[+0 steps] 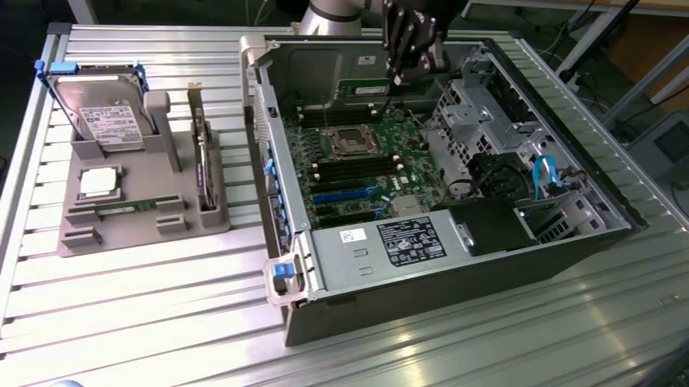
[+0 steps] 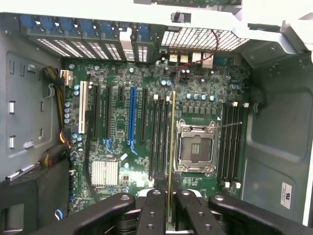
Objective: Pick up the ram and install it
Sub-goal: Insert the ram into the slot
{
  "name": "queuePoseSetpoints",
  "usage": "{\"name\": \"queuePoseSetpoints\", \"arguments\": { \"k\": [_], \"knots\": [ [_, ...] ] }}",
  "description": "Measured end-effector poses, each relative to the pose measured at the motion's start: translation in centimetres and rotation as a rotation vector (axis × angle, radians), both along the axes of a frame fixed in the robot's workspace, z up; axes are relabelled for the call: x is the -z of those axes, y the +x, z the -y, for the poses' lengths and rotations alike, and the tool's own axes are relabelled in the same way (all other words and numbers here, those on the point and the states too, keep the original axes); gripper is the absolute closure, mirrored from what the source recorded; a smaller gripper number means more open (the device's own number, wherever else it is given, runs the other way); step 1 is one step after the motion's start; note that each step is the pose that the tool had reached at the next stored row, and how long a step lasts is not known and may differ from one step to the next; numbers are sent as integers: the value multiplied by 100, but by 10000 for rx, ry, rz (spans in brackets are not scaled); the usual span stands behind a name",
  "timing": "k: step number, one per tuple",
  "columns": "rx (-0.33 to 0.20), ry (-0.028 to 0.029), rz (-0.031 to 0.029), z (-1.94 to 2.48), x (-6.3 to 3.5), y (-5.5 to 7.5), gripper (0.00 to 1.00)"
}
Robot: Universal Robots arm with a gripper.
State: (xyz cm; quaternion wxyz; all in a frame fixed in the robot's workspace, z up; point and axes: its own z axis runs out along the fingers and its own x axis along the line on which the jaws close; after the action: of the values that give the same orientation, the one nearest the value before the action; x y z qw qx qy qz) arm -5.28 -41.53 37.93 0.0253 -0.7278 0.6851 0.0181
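Note:
The ram (image 2: pixel 171 147) shows edge-on as a thin yellow-green strip running out from between my fingers, over the motherboard (image 2: pixel 122 83) inside the open computer case (image 1: pixel 269 97). My gripper (image 2: pixel 169 195) is shut on its near end. The stick hangs above the black memory slots (image 2: pixel 160 137) beside the CPU socket (image 2: pixel 195 149), apart from the board. In the exterior view the gripper (image 1: pixel 399 74) is high over the back of the case, and the ram (image 1: pixel 383 98) reaches out level to the left above the board.
A grey holder (image 1: pixel 81 218) at the exterior view's left carries a silver hard drive (image 1: pixel 102 113), a square chip (image 1: pixel 99 181) and an upright dark card (image 1: pixel 202 161). Inside the case lie a power supply (image 1: pixel 404 242), drive cages (image 1: pixel 479 113) and cables (image 1: pixel 544 177).

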Motion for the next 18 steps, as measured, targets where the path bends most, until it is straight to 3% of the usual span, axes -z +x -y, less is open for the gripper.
{"name": "queuePoseSetpoints", "arguments": {
  "k": [2, 3, 11, 12, 18],
  "knots": [
    [0, -7, 9, 0, 48, 1, 86],
    [1, -6, 18, 0, 188, 20, 86],
    [0, -7, 44, 0, 315, 39, 86],
    [1, -8, 44, 0, 432, 46, 86],
    [0, -7, 45, 0, 672, 48, 86]
  ]
}}
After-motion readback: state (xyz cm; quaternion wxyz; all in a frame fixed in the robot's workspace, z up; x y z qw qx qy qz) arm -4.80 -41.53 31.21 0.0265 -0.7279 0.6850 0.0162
